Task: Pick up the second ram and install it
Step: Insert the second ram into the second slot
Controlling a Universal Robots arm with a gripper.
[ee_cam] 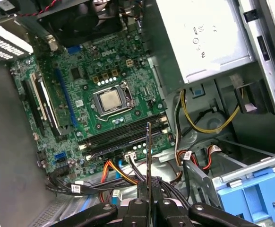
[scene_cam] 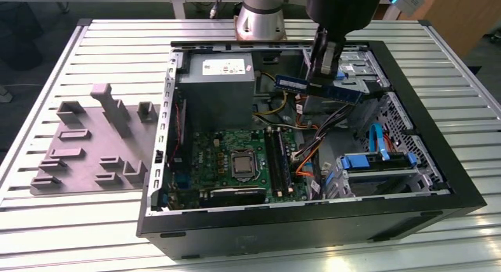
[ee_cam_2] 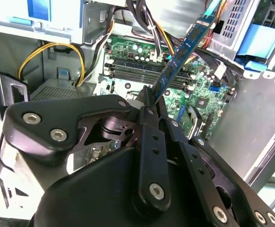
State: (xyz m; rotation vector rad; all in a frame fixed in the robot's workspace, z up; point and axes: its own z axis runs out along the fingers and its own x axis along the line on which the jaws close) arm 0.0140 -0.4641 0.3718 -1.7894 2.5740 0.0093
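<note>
An open desktop computer case (scene_cam: 461, 210) lies on its side on a slatted metal table (scene_cam: 102, 55), its motherboard (scene_cam: 227, 149) facing up so the memory slots (scene_cam: 280, 160) can be reached from above. A silver power supply (scene_cam: 215, 87) fills the rear corner of the case, and blue drive brackets (scene_cam: 376, 163) sit toward the exterior view's right. A grey moulded fixture (scene_cam: 90, 143) rests on the table beside the case, on the exterior view's left.

The arm's gripper (scene_cam: 322, 78) hangs over the rear of the case, its jaws clamped together on the second ram (scene_cam: 321, 89), which is held in the air above the cable bundle, well clear of the board. In the exterior view the module's long axis runs roughly level, from the power supply side toward the drive bay, tilting slightly downward to the exterior view's right. The second ram (ee_cam_2: 182, 52) juts out past the fingers towards the motherboard in the second wrist view; it appears edge-on as a thin line (ee_cam: 149, 156) in the first wrist view. It lies roughly at right angles to the slots.
</note>
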